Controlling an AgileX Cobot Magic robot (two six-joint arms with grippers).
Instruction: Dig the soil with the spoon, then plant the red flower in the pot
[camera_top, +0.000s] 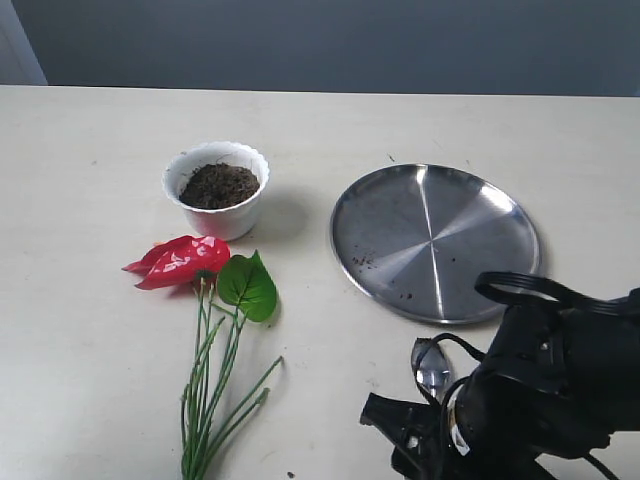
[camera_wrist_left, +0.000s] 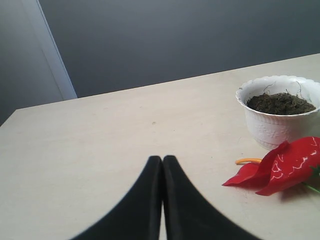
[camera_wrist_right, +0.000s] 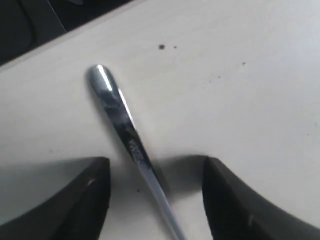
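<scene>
- Your right claw (camera_wrist_right: 155, 167) is apart. Its two black fingers (camera_wrist_right: 75, 197) stand one on each side of the spoon's handle, and neither one touches it.
- The spoon (camera_wrist_right: 120, 112) is shiny silver metal. It has a long thin handle with a rounded end, and it lies flat on the table (camera_wrist_right: 240, 90).
- From the outside camera you see the spoon's oval bowl poking out beside your right arm (camera_top: 560, 390). It is near the steel plate (camera_top: 390, 215) but not on it.
- Your left claw (camera_wrist_left: 162, 161) is together. Its two smooth black tips press side by side with nothing between them.
- The pot (camera_top: 222, 222) is small, white and round like a cup, with a wavy rim. It stands upright, well to the left of the plate.
- The soil (camera_top: 219, 185) fills the pot. It is dark brown, crumbly and bumpy, with thin strands sticking up.
- The red flower (camera_top: 180, 262) lies flat on the table just in front of the pot. Its petal is glossy, red and pointed.
- One wide green leaf (camera_top: 248, 287) sits right beside the petal. Long thin green stems (camera_top: 212, 400) stretch away from the pot.
- The plate is round, flat and shiny like a mirror, with a few dark crumbs (camera_top: 365, 262) on it.
- The table is pale, smooth and plain, with some tiny dark specks near the spoon.
- A small orange bit (camera_wrist_left: 247, 161) peeks out beside the petal. You cannot tell what it is.
</scene>
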